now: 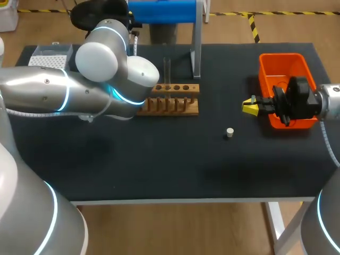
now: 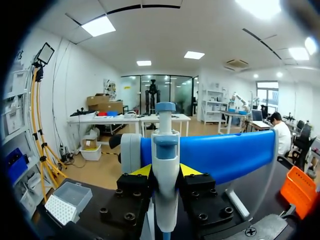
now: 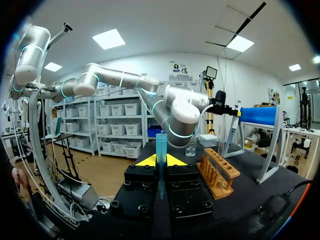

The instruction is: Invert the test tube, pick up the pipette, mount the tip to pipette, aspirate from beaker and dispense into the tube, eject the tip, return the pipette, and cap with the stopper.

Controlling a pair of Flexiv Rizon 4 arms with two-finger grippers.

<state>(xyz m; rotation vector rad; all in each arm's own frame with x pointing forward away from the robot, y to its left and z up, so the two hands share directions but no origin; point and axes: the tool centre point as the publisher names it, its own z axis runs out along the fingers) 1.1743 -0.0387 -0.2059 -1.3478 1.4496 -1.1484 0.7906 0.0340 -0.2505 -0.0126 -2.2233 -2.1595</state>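
Observation:
My left arm reaches to the rear, where the white and blue pipette (image 2: 165, 165) hangs on the blue stand (image 2: 225, 155). My left gripper (image 2: 165, 171) has its yellow tips against both sides of the pipette body. In the wooden rack (image 1: 170, 101) a clear test tube (image 1: 167, 69) stands upright. My right gripper (image 1: 248, 107) hovers beside the orange bin (image 1: 284, 66), shut on a thin blue translucent tip (image 3: 161, 147) that stands upright between its fingers. The white stopper (image 1: 229, 133) lies on the mat in front of it. A glass beaker (image 3: 191, 148) stands to the left of the rack, hidden by my left arm in the head view.
A clear tip box (image 1: 50, 56) sits at the rear left corner of the table. The stand's metal post (image 1: 196, 48) rises just behind the rack's right end. Dark mat lies bare across the front of the table (image 1: 159, 170).

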